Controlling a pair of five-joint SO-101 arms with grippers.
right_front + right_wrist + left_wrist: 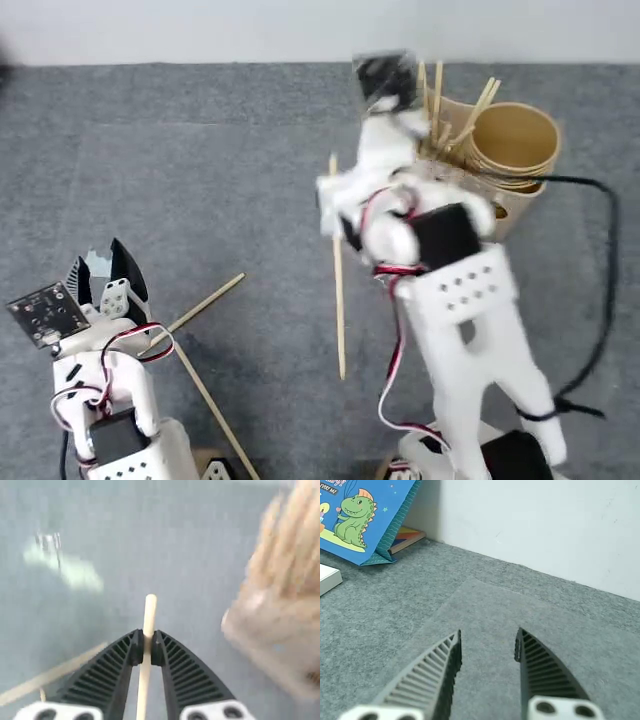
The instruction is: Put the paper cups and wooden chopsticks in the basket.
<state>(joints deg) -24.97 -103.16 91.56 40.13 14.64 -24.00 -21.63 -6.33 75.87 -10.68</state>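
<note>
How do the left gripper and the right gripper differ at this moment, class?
The left gripper is open and empty; the right gripper is shut on a wooden chopstick. The left gripper sits far from the basket; the right gripper is beside it. Both are black and ribbed.

Bright, diffuse light — shadows (soft, faint) lie close under the right arm [470,330].

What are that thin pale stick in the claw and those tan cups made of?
The thin pale stick looks like bare wood: matte, light tan, no sheen. The tan cups look like paper, judging by thin rims and a dull surface, though that is less certain.
</note>
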